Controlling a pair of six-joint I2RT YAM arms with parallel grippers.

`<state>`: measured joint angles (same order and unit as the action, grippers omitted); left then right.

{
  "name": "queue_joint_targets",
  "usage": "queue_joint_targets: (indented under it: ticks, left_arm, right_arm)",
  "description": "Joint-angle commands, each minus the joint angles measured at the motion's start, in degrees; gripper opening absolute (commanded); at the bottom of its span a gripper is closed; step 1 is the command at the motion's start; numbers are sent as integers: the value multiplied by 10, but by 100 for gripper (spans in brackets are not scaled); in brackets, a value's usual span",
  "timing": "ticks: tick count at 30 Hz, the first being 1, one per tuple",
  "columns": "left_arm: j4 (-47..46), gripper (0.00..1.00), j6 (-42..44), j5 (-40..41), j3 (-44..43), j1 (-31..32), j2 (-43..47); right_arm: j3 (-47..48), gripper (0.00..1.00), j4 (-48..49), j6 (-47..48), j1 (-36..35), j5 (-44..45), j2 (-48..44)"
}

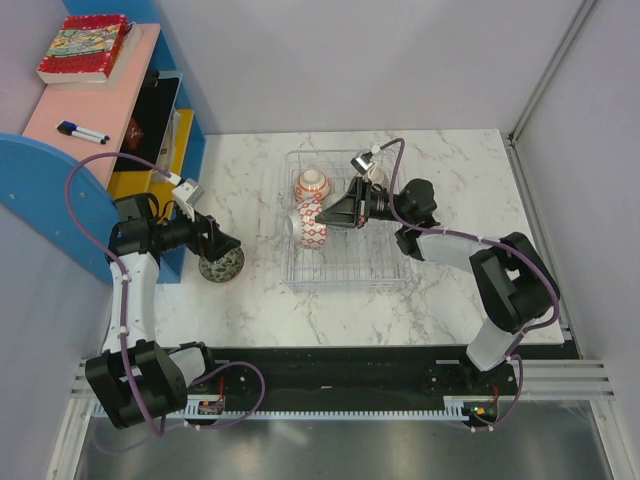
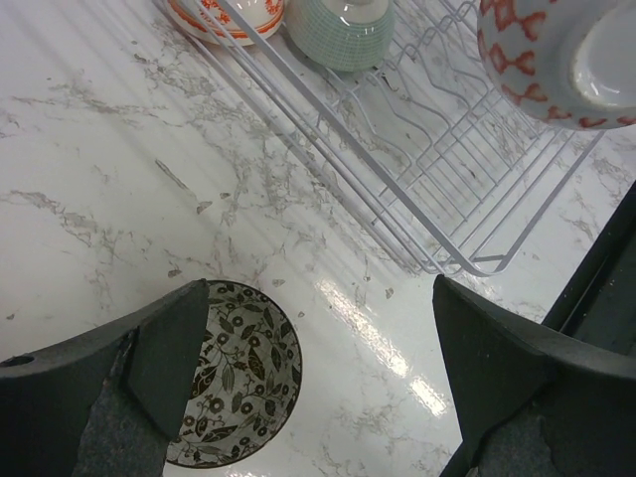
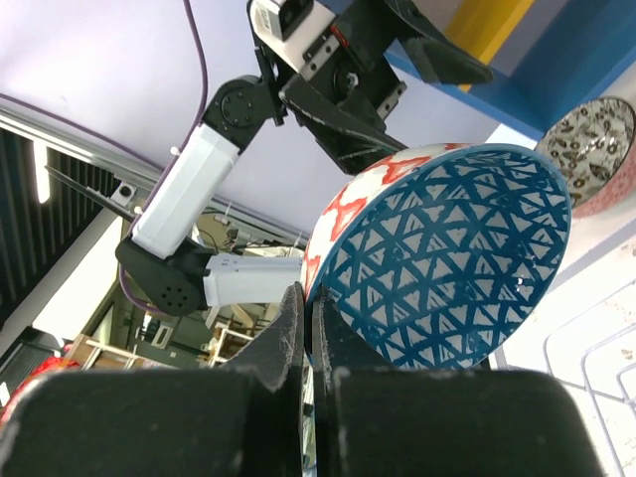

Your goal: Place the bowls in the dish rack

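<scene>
The white wire dish rack point(image 1: 350, 262) stands mid-table. A red-patterned bowl point(image 1: 313, 183) sits at its far left; the left wrist view shows it point(image 2: 229, 15) beside a green bowl point(image 2: 343, 30) inside the rack point(image 2: 437, 260). My right gripper point(image 1: 335, 215) is shut on the rim of a bowl, red-patterned outside and blue-triangled inside point(image 3: 447, 258), holding it tilted on its side over the rack's left part point(image 1: 310, 230). My left gripper point(image 1: 215, 250) is open well above a black-and-white floral bowl point(image 2: 234, 378) on the table left of the rack, one finger point(image 2: 169, 358) over the bowl.
A blue shelf unit point(image 1: 60, 185) with a pink top stands at the left, close behind my left arm. On it lie a book point(image 1: 85, 48) and markers point(image 1: 82, 132). Grey walls close in the back and the right side.
</scene>
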<state>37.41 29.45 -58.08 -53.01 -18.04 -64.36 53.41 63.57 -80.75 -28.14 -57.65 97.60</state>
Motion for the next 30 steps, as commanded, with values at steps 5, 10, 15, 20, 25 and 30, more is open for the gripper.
queue_joint_targets:
  ticks: [5,10,15,20,25,30]
  left_arm:
    - [2,100,25,-41,12,-24,3]
    - [3,100,27,-49,14,-32,8]
    - [2,100,28,-56,17,-36,8]
    - [3,100,29,-65,17,-39,9]
    - [5,100,32,-69,19,-40,10]
    - [6,100,34,-73,19,-40,12]
  right_arm:
    - [-36,0,83,-5,-1,24,22]
    - [-28,0,90,-7,-1,35,61]
    - [-8,0,134,-43,-1,40,106]
    - [3,0,139,-45,6,47,130]
    - [15,0,146,-51,25,57,160]
    - [29,0,153,-55,36,64,179]
